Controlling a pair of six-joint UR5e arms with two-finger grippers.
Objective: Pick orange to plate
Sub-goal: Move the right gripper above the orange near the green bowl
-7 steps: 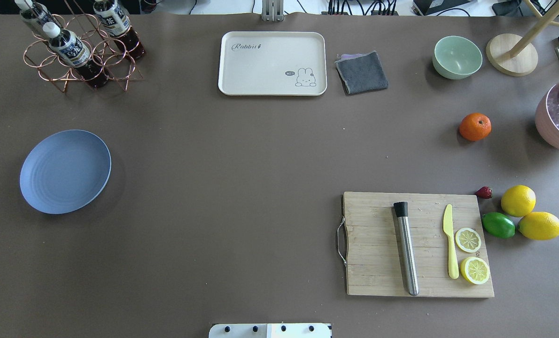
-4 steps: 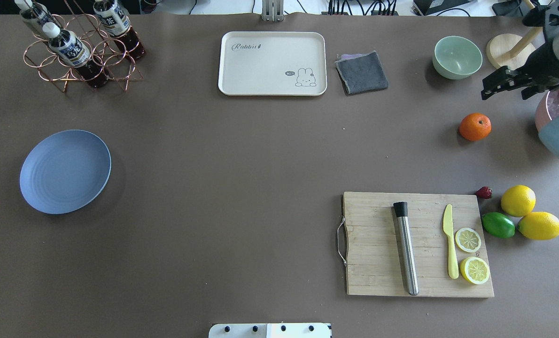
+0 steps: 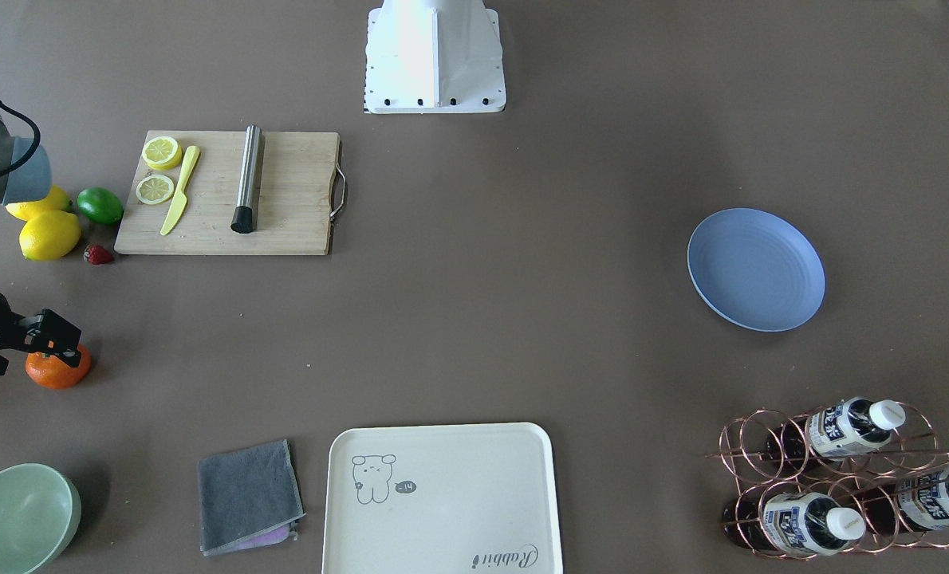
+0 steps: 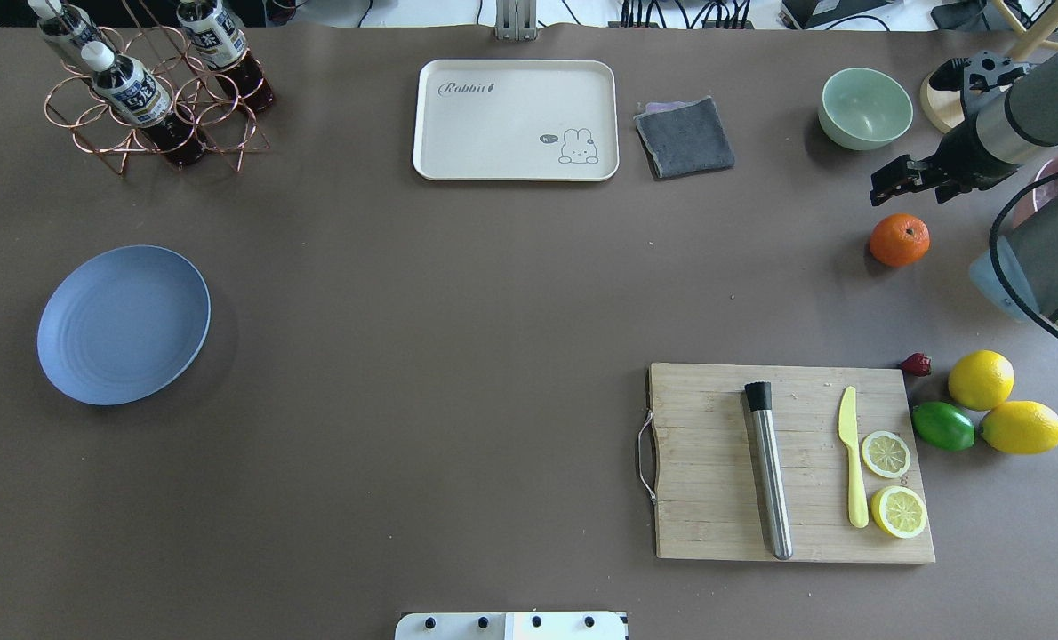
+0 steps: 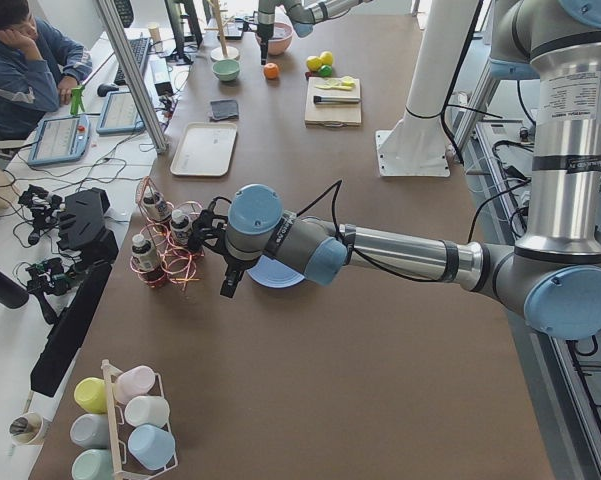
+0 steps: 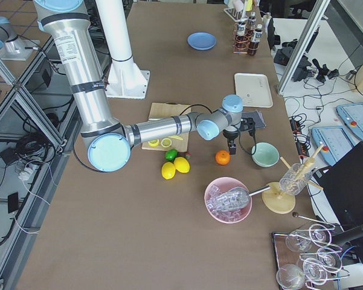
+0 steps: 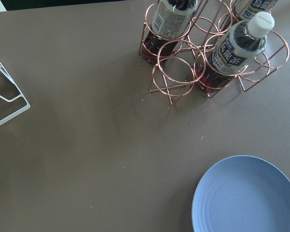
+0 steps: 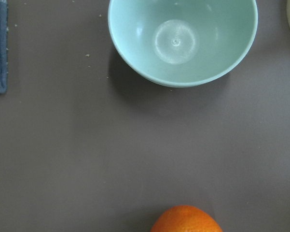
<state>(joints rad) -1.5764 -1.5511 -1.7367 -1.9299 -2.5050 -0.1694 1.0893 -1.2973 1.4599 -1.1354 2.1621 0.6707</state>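
Note:
The orange [image 4: 899, 240] lies on the brown table at the right, also seen in the front view as the orange [image 3: 58, 371] and at the bottom edge of the right wrist view as the orange [image 8: 186, 220]. My right gripper [image 4: 913, 185] hovers just beyond it, towards the green bowl, open and holding nothing. The blue plate [image 4: 124, 324] sits far away at the left, with nothing on it. My left gripper [image 5: 227, 285] shows only in the left side view, above the table beside the plate [image 7: 246, 198]; it is open and holding nothing.
A pale green bowl [image 4: 865, 108] stands behind the orange and a pink bowl [image 6: 228, 199] to its right. Lemons [image 4: 981, 380], a lime [image 4: 943, 426] and a cutting board [image 4: 716, 462] lie nearer. A cream tray [image 4: 516, 120], grey cloth [image 4: 685, 136] and bottle rack [image 4: 151, 89] line the far side.
My right arm has come in from the right edge and moved leftward and down; its gripper now hangs close behind the orange. The orange and plate have not moved.

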